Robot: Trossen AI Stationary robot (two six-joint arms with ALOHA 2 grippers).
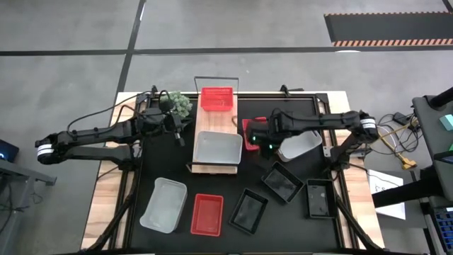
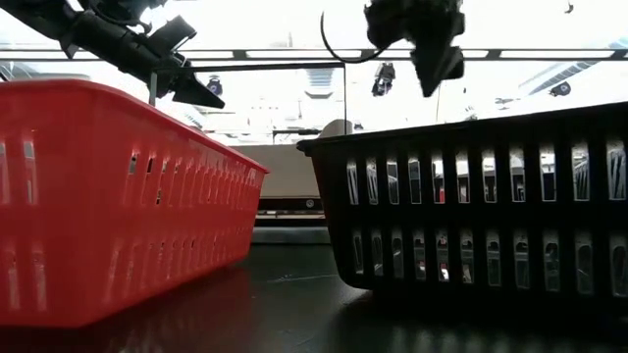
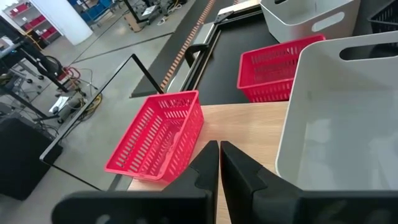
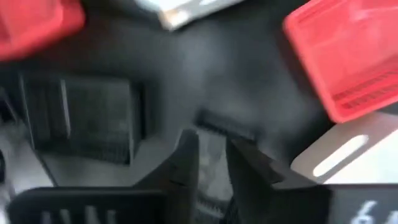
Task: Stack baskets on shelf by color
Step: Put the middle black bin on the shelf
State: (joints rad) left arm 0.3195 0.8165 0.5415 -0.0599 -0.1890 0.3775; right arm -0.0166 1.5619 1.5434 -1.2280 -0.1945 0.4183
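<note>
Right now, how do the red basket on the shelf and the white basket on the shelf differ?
The red basket is slotted mesh and sits at the shelf's far end; the white basket has solid walls and sits at its near end. The red basket looks smaller than the white basket. Both are upright, open-topped, empty and ungripped.

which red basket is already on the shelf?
The red basket at the far end of the shelf. The other two sit on the black tabletop.
</note>
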